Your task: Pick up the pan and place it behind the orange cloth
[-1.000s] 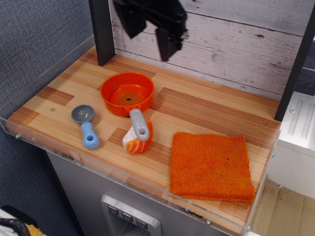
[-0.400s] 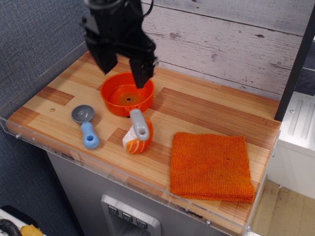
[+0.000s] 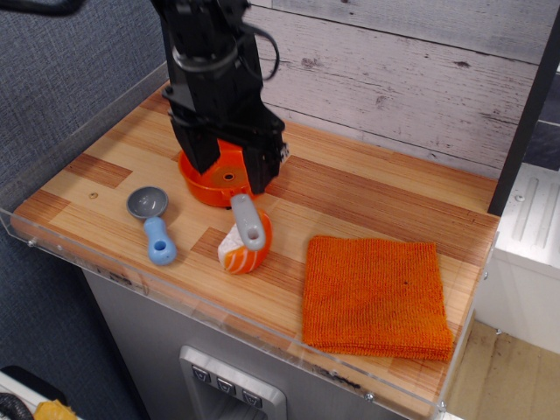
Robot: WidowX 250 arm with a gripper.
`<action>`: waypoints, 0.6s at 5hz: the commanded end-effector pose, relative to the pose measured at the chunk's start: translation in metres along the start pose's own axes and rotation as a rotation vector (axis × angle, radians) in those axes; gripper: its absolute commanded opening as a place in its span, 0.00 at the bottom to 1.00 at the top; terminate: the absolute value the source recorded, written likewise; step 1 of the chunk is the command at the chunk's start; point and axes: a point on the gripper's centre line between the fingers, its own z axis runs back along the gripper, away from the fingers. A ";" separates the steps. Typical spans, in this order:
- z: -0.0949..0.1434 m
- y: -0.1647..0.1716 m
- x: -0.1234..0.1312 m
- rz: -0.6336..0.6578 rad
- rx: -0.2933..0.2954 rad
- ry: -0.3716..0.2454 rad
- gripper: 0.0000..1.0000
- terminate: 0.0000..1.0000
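Observation:
The orange pan [image 3: 226, 178] sits at the back left of the wooden counter [image 3: 367, 197], partly hidden under the arm. Its light grey-blue handle [image 3: 248, 222] points toward the front and lies over a sushi toy. My black gripper [image 3: 232, 171] is down over the pan, open, with one finger [image 3: 202, 157] over the pan's inside and the other finger [image 3: 262, 178] at its right side. I cannot tell whether they touch the rim. The square orange cloth [image 3: 374, 296] lies flat at the front right, well apart from the gripper.
An orange-and-white sushi toy [image 3: 238, 253] sits under the pan handle. A grey-headed scoop with a blue handle [image 3: 153, 225] lies to the left. A plank wall [image 3: 394, 79] backs the counter, a dark post [image 3: 523, 122] stands at right, and a clear rim [image 3: 219, 319] edges the front.
The gripper has come down from above the back wall and moved left, and is now over the pan. The pan, cloth, scoop and sushi toy have not moved.

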 end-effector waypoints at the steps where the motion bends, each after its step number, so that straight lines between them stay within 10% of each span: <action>1: -0.017 0.005 0.028 -0.006 0.009 -0.018 1.00 0.00; 3: -0.026 0.013 0.045 -0.015 0.019 -0.019 1.00 0.00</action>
